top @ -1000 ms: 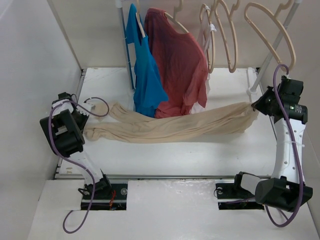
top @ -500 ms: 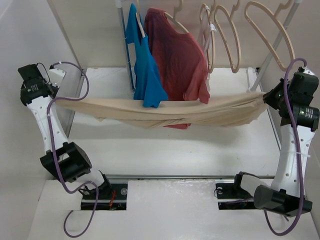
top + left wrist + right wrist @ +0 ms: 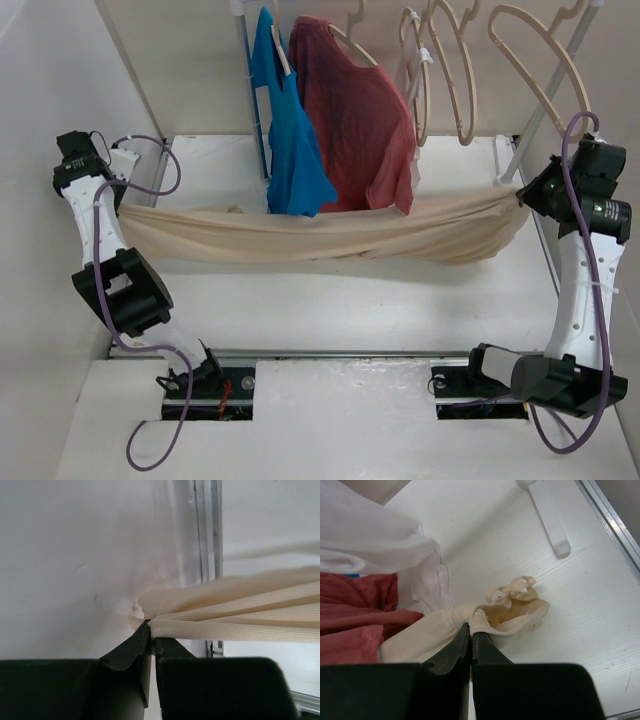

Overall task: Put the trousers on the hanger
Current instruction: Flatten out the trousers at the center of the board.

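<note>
Holding trousers [image 3: 320,232] stretched mid-frame: left fingers [image 3: 131,650] and right fingers [image 3: 450,652] pinched tight on ends. Tension to be kept, ends lowered toward table top.

We saw both arms raised from their bases at the near edge. The left arm [image 3: 98,230] bent at a low elbow and rose steeply along the left side, its wrist turned inward and the left gripper [image 3: 123,206] pointing right. The right arm [image 3: 578,290] stood nearly upright at the far right, the right gripper [image 3: 519,197] pointing left. In each wrist view we saw black fingers [image 3: 125,652] pressed together at the tips, each pair pinching one end of the trousers [image 3: 320,235].
</note>
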Available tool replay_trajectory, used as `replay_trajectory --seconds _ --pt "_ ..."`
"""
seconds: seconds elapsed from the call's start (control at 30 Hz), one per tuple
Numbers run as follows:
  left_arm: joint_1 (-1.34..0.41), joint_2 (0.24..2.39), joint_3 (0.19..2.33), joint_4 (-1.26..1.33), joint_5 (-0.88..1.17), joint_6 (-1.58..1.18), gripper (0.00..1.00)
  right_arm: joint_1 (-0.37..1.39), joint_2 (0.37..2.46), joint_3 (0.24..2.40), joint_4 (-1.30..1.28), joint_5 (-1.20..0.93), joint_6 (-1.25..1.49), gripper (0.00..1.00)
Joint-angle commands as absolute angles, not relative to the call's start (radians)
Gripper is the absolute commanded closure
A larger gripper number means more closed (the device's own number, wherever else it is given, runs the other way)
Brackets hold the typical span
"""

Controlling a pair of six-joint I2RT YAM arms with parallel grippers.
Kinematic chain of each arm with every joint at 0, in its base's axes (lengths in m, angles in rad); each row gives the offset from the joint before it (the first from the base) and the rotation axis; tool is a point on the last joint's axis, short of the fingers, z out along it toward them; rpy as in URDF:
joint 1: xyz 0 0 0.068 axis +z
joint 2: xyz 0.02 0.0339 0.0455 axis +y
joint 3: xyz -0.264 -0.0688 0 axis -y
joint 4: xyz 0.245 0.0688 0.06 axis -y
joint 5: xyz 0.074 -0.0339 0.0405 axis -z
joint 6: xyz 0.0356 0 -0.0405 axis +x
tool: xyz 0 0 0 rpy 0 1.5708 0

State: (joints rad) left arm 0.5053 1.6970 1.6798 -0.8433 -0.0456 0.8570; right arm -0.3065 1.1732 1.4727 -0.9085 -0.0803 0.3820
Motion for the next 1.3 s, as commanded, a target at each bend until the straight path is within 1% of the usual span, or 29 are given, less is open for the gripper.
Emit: replay_trajectory --seconds 0.0,0.1,0.17,0.23,0.3,0.37,0.4,0.47,0.5,0.53,0.57,0.63,0.67,0.8,0.9,1.03,1.17,1.27 --pt "0.499 1.614 1.681 -0.778 -0.075 0.833 1.0 -0.318 1.141 1.491 -0.847 -0.065 0.383 1.0" --pt "0.463 1.603 1.619 -0.726 -0.098 0.833 1.0 -0.318 1.179 1.482 -0.838 -0.095 0.383 1.0" --pt "0.439 1.612 1.618 -0.713 -0.11 0.812 1.0 -0.318 1.218 1.5 -0.838 -0.142 0.383 1.0" --pt "0.439 1.627 1.683 -0.713 -0.101 0.787 1.0 -0.339 1.276 1.535 -0.827 -0.175 0.397 1.0" --pt "0.439 1.643 1.727 -0.741 -0.101 0.775 1.0 -0.385 1.301 1.571 -0.827 -0.251 0.412 1.0" --pt "0.439 1.643 1.743 -0.782 -0.115 0.801 1.0 -0.428 1.29 1.562 -0.848 -0.311 0.426 1.0" --pt "0.448 1.634 1.743 -0.782 -0.139 0.811 1.0 -0.478 1.273 1.542 -0.848 -0.342 0.44 1.0" --pt "0.463 1.605 1.645 -0.793 -0.17 0.856 1.0 -0.509 1.189 1.422 -0.857 -0.342 0.477 1.0" --pt "0.48 1.568 1.599 -0.779 -0.211 0.873 1.0 -0.518 1.154 1.369 -0.857 -0.306 0.495 1.0" --pt "0.492 1.545 1.545 -0.769 -0.239 0.891 1.0 -0.54 1.116 1.257 -0.857 -0.29 0.517 1.0" --pt "0.492 1.522 1.426 -0.741 -0.264 0.911 1.0 -0.554 1.038 1.2 -0.857 -0.273 0.563 1.0" --pt "0.517 1.461 1.311 -0.721 -0.329 0.968 1.0 -0.575 0.968 1.1 -0.857 -0.215 0.6 1.0" --pt "0.517 1.445 1.211 -0.707 -0.343 0.983 1.0 -0.575 0.939 1.022 -0.867 -0.19 0.621 1.0" --pt "0.537 1.408 1.033 -0.689 -0.386 1.017 1.0 -0.575 0.807 0.881 -0.911 -0.084 0.744 0.99" --pt "0.558 1.408 0.976 -0.689 -0.407 1.017 1.0 -0.584 0.775 0.816 -0.923 -0.064 0.779 0.99" --pt "0.578 1.408 0.953 -0.689 -0.407 1.049 1.0 -0.584 0.733 0.773 -0.923 -0.064 0.79 0.99" --pt "0.588 1.417 0.953 -0.699 -0.428 1.06 1.0 -0.584 0.71 0.773 -0.954 -0.012 0.799 0.99" --pt "0.598 1.417 0.962 -0.722 -0.437 1.069 1.0 -0.584 0.701 0.816 -0.989 0.058 0.799 0.99"
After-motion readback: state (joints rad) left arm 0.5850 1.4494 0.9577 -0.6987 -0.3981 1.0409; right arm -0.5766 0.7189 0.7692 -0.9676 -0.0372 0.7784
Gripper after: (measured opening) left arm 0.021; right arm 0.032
